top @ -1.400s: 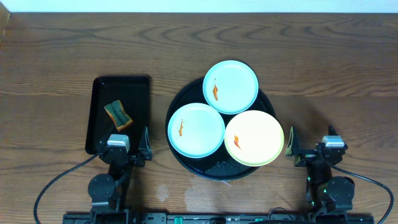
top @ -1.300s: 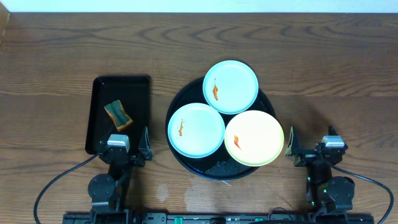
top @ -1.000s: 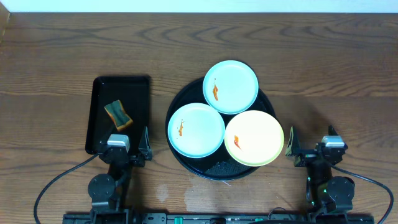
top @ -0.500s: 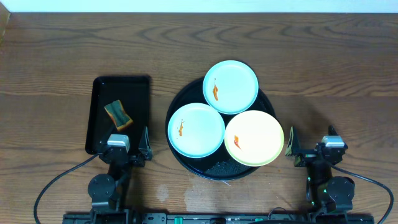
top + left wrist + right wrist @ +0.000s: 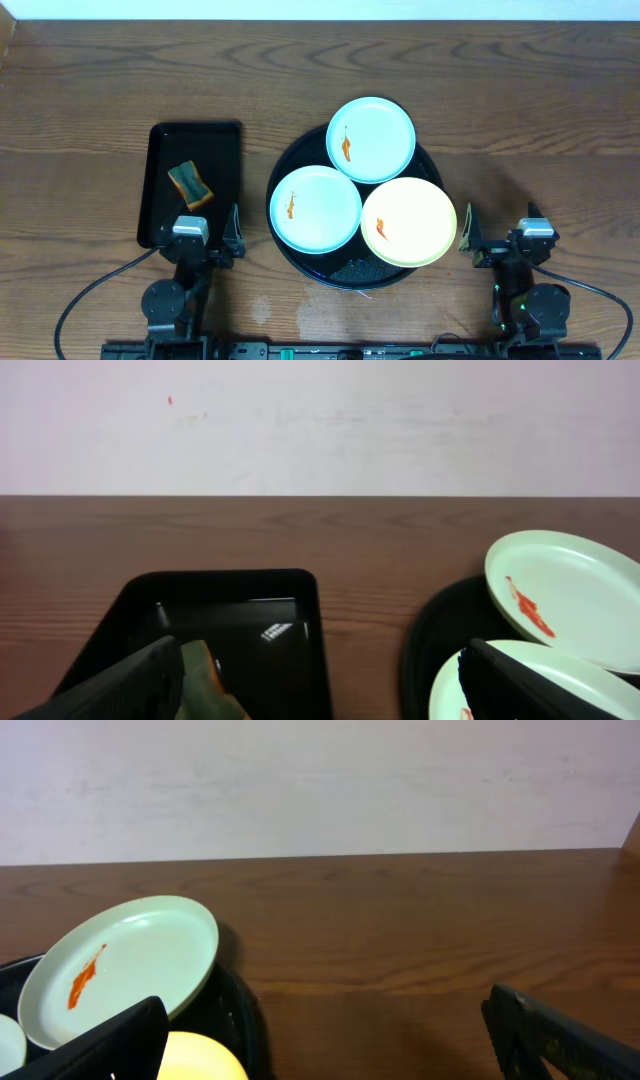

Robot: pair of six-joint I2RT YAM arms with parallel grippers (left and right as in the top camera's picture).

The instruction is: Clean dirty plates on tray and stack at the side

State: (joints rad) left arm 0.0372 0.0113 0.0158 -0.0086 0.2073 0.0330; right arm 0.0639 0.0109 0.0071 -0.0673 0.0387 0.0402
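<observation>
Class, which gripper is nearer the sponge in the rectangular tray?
Left. The left gripper sits just beside the sponge, at the near edge of the rectangular tray; the right gripper is far off, beyond the round tray.

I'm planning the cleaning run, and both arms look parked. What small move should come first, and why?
Probably reach the left gripper forward to the sponge in the rectangular tray: its jaws are open and empty, the sponge lies just ahead of it, and all three plates on the round tray show orange smears.

Glossy rectangular black tray (image 5: 250, 622), smooth wood-grain tabletop (image 5: 100, 80)
</observation>
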